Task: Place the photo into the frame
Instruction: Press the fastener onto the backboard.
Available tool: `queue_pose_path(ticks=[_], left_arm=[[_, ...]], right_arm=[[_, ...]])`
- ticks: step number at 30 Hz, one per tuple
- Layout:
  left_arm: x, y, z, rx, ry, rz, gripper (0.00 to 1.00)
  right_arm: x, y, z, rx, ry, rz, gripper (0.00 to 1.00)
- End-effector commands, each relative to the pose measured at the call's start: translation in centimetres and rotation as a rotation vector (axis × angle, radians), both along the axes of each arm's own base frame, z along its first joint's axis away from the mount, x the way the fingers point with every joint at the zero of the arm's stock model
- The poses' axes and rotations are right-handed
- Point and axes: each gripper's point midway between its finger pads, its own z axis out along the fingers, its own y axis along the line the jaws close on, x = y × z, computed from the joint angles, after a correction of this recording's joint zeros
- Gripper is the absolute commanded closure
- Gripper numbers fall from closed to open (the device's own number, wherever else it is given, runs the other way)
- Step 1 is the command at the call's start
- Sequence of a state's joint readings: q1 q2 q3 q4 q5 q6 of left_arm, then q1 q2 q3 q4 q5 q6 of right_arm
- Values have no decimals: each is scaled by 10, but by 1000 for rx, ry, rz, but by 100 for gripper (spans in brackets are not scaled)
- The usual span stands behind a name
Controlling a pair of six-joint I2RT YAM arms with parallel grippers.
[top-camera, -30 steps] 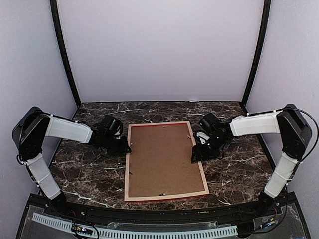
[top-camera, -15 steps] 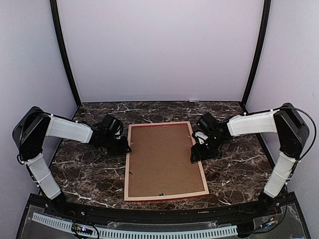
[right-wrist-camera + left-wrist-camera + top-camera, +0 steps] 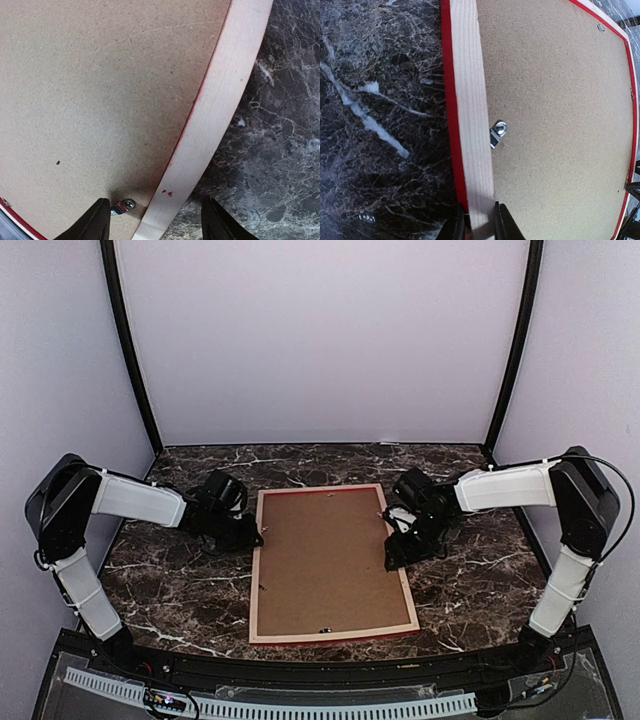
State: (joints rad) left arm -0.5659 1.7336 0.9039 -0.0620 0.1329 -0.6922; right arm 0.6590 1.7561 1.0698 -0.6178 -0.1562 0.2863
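The frame (image 3: 256, 575) lies face down on the marble table, pale wood rails up and red at the edges. A brown backing board (image 3: 328, 555) fills it. The photo is hidden. My left gripper (image 3: 258, 537) is shut on the frame's left rail (image 3: 470, 100), one finger (image 3: 504, 225) on each side of it. My right gripper (image 3: 391, 552) is open and straddles the right rail (image 3: 220, 110). One of its fingers (image 3: 97, 220) is over the board and the other is over the table.
A small metal turn clip (image 3: 497, 132) sits on the board by the left rail. Another clip (image 3: 122, 206) sits by the right rail, next to my right finger. Dark marble table (image 3: 180, 585) surrounds the frame, with white walls on three sides.
My right gripper has shifted slightly left, onto the frame's right rail. The left gripper and the frame have not moved.
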Motion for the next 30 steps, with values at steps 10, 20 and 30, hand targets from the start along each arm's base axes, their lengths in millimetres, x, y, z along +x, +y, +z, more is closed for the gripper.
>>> queue_pose_path(ticks=[10, 20, 30], left_arm=[[-7, -1, -3, 11, 20, -30, 87], [-7, 0, -3, 15, 17, -30, 87], [-6, -1, -2, 16, 10, -34, 87]], right_arm=[[-1, -6, 1, -73, 0, 61, 42], [6, 12, 14, 27, -23, 47, 41], [1, 15, 8, 30, 1, 61, 43]])
